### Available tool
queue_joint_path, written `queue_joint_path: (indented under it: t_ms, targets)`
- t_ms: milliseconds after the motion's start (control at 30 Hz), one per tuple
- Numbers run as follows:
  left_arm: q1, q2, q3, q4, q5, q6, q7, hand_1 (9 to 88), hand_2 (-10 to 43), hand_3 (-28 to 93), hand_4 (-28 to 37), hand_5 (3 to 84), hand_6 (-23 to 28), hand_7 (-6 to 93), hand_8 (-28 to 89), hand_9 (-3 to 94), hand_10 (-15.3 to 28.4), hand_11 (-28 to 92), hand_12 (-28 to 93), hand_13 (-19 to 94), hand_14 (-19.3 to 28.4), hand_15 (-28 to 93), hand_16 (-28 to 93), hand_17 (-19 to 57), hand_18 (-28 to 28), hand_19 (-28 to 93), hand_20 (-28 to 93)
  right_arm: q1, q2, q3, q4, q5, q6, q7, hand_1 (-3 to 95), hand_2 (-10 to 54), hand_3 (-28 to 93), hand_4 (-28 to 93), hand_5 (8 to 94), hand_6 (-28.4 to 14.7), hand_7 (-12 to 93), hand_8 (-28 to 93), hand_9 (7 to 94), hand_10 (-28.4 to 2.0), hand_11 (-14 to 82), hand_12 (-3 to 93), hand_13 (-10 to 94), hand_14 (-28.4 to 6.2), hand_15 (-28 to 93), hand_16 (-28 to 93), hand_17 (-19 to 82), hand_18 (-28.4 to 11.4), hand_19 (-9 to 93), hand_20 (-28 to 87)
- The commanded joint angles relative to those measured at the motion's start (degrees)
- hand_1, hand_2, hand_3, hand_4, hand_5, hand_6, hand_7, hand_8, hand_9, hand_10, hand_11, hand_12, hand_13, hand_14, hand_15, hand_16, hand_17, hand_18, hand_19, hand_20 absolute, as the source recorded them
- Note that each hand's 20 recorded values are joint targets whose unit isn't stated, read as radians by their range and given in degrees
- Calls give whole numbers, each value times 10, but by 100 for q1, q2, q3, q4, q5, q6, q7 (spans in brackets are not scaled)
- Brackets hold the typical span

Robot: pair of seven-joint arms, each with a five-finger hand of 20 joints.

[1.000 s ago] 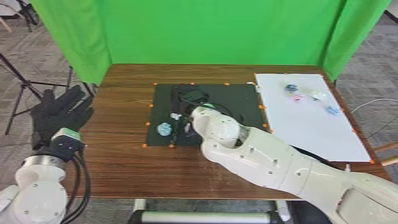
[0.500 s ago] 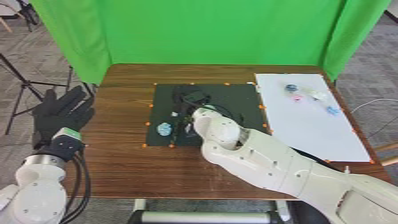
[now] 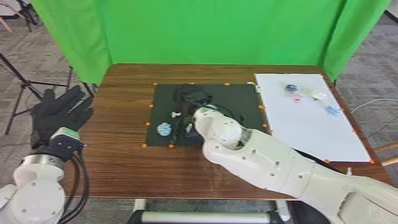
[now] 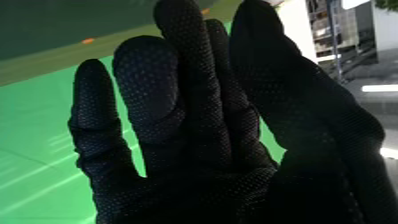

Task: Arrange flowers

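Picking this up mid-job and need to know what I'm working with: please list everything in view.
Table: one, brown, centre
Mat: one, dark, on the table
Sheet: one, white, right of the mat
Flower-like piece: one, light blue, mat's near left part
Small piece: one, white, on the mat, too small to name
Flower-like pieces on the sheet: apparently four; darker blue, cream, pink, pale blue; far half
Markers: several, orange, around mat and sheet
Cloth: one, green, behind the table
Stand: one, black, floor at left
Arms: two, white, from the near edge
Left hand: one, black, beside the table's left edge
Right hand: one, black, over the mat, fingers partly curled
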Motion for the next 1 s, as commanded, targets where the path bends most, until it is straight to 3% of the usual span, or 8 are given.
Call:
queue_joint_path:
  t_ms: [33,167,300,367,600,900,967,1000]
  targets:
    - [267,-104,-150,-61,4,-81,93,270,118,706,-283,407,82,188,-121,307,139,236,83,201,152,410,-113,-68,128,297,82,-220,305,960,-628,70,-277,-16,464,-95,753,-283,619,-18,241,-148,780,-112,191,276,705,-89,577,335,255,-231,686,345]
    - [291,-102,-206,-93,134,-145,98,265,122,705,-283,407,79,176,-123,311,133,221,74,207,145,385,-117,-68,128,293,81,-563,837,1774,-1227,257,-477,37,427,-95,790,-283,596,-30,226,-143,726,-142,226,198,675,-103,574,304,238,-232,669,334]
    - [483,-133,-452,-193,323,-313,23,261,123,704,-283,404,74,162,-119,315,126,204,66,208,136,357,-115,-67,128,288,81,-919,1416,2313,-1471,505,184,-97,420,-95,792,-283,596,-31,221,-141,700,-149,217,183,663,-107,587,293,232,-233,667,329]
    - [556,-151,-578,-209,397,-452,26,260,124,704,-283,404,73,160,-118,313,125,201,65,208,134,350,-113,-67,128,287,81,-1142,1654,2712,-1553,749,2,-199,426,-95,790,-283,622,-25,221,-139,702,-144,213,178,672,-104,604,292,234,-229,669,329]
    - [627,-161,-776,-291,436,-519,141,258,123,701,-283,403,71,155,-116,314,124,195,66,207,133,340,-106,-67,127,281,81,-2227,2048,4241,-1810,927,-666,95,427,-95,790,-283,606,-28,221,-142,631,-144,179,159,639,-109,682,291,221,-218,669,338]
    - [766,-154,-786,-321,231,-311,351,256,122,701,-283,403,71,154,-113,314,125,195,69,206,137,341,-99,-67,127,279,83,-3303,1990,5475,-1815,444,-343,680,426,-95,792,-283,579,-39,213,-137,596,-145,168,151,633,-114,711,279,218,-219,675,348]
    - [729,-107,-731,-359,92,-3,365,256,122,702,-283,404,72,156,-112,318,128,198,71,208,138,345,-99,-67,127,280,83,-3455,1972,5662,-1832,310,-332,875,426,-95,793,-283,573,-40,210,-137,590,-145,166,150,633,-114,712,278,218,-219,676,350]
    - [721,-99,-715,-342,44,51,394,256,123,702,-283,411,73,159,-112,323,130,203,72,211,140,348,-98,-66,127,281,84,-3477,1956,5703,-1822,229,-361,1084,426,-95,794,-283,572,-41,210,-136,588,-144,166,149,632,-114,713,276,218,-220,677,351]
